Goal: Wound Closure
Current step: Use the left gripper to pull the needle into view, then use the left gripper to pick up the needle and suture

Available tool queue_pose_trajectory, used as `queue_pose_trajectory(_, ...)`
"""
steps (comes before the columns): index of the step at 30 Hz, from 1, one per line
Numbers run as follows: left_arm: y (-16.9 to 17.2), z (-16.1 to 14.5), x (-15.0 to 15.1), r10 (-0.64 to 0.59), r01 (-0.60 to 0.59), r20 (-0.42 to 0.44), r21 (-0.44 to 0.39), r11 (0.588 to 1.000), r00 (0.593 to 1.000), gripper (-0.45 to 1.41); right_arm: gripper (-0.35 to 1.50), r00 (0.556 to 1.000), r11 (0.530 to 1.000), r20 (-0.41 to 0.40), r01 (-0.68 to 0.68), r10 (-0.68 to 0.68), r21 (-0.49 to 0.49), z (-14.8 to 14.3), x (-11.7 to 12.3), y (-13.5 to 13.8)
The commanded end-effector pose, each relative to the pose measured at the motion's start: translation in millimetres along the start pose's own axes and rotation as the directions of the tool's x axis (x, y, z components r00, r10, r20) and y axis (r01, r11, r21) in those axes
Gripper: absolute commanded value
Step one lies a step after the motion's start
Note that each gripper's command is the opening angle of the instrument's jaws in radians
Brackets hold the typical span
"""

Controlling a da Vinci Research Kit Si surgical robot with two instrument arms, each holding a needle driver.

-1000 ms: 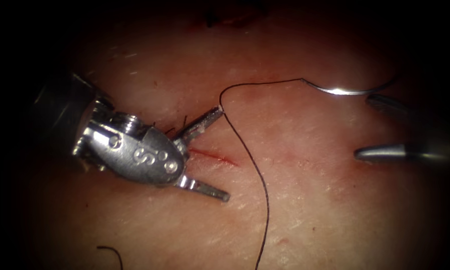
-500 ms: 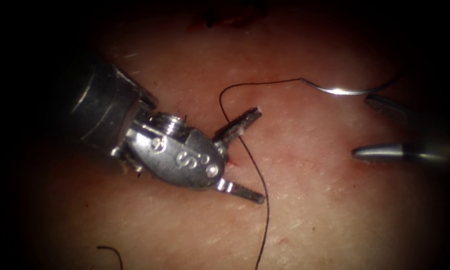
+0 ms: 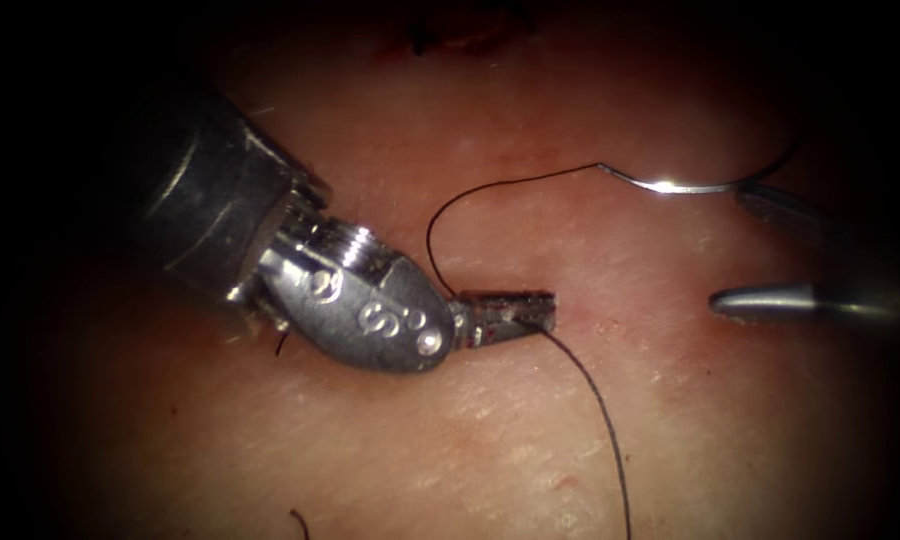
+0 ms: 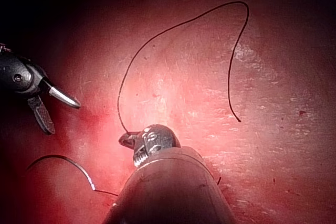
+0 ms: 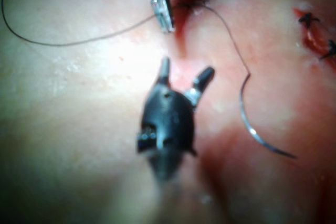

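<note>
At the lower left, the tail end of the needle's thread [image 3: 298, 520] lies loose on the tissue [image 3: 450, 440]. The left arm's tool [image 3: 518, 315] reaches in over the cut, which its body hides, and its jaws are clenched on the thread [image 3: 590, 385] near its tips; in the left wrist view the same tool [image 4: 129, 139] pinches the thread [image 4: 173, 27] where the strand meets its tips. One part of the thread curls up and rightward from the jaws to the needle's tail, the other trails down across the tissue. The needle [image 3: 685, 183] lies flat on the tissue to the right of the cut, free of both tools and not in the tissue, its curve just beside the upper jaw of the right arm's tool [image 3: 735, 245]. That tool holds nothing, its jaws released and spread wide, as the right wrist view also shows [image 5: 186, 74]. In my judgement, a good hold here wants the strand seated squarely between the jaws, tension kept gentle so the thread does not fray, and the needle [image 5: 257, 132] left undisturbed.
</note>
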Motion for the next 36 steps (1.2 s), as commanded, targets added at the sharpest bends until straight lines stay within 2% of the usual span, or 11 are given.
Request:
queue_pose_trajectory(1,1.0,-0.2,0.6,-0.016,0.016,-0.010,0.006,1.000,1.000,-0.45,1.23,1.000,1.000,-0.002,-0.006,0.006,0.005,0.7,-0.2,-1.3)
queue_pose_trajectory(7,-1.9,-7.9,-1.1,-0.041,0.041,0.011,0.020,0.999,0.999,-0.45,1.23,1.000,1.000,-0.010,-0.008,0.008,0.005,0.3,0.0,-1.1)
queue_pose_trajectory(13,-1.0,-15.5,-2.4,-0.037,0.037,0.000,-0.017,0.999,0.999,-0.45,1.23,1.000,1.000,-0.010,-0.009,0.009,0.005,0.3,0.0,-1.1)
queue_pose_trajectory(14,-1.0,-15.5,-2.4,-0.037,0.037,0.000,-0.017,0.999,0.999,-0.45,1.23,1.000,1.000,-0.010,-0.009,0.009,0.005,0.3,0.0,-1.1)
queue_pose_trajectory(22,-0.1,-22.2,-3.6,-0.043,0.043,0.017,-0.011,0.999,0.999,-0.45,1.23,1.000,1.000,-0.013,-0.015,0.015,0.005,0.3,0.0,-1.1)
queue_pose_trajectory(27,-1.1,-23.4,-4.1,-0.062,0.062,0.034,-0.007,0.998,0.998,-0.45,1.23,1.000,1.000,-0.016,-0.015,0.015,0.003,0.4,0.0,-1.2)
queue_pose_trajectory(28,-1.5,-23.3,-4.2,-0.096,0.096,0.036,-0.003,0.995,0.995,-0.30,1.23,1.000,1.000,-0.016,-0.015,0.015,0.003,0.4,0.0,-1.2)
queue_pose_trajectory(29,-1.8,-23.1,-4.2,-0.146,0.146,0.037,0.001,0.989,0.989,0.17,1.23,1.000,1.000,-0.016,-0.015,0.015,0.003,0.4,-0.1,-1.2)
queue_pose_trajectory(32,-2.8,-22.4,-4.2,-0.287,0.287,0.006,-0.010,0.958,0.958,0.98,1.23,1.000,1.000,-0.016,-0.020,0.020,0.003,0.5,-0.1,-1.2)
queue_pose_trajectory(34,-3.3,-22.1,-4.1,-0.395,0.394,-0.034,-0.041,0.918,0.918,1.24,1.23,1.000,1.000,-0.016,-0.025,0.025,0.003,0.5,-0.2,-1.2)
queue_pose_trajectory(36,-4.0,-22.4,-4.2,-0.466,0.459,-0.071,-0.098,0.883,0.882,1.35,1.23,1.000,1.000,-0.016,-0.024,0.024,0.000,0.5,-0.3,-1.2)
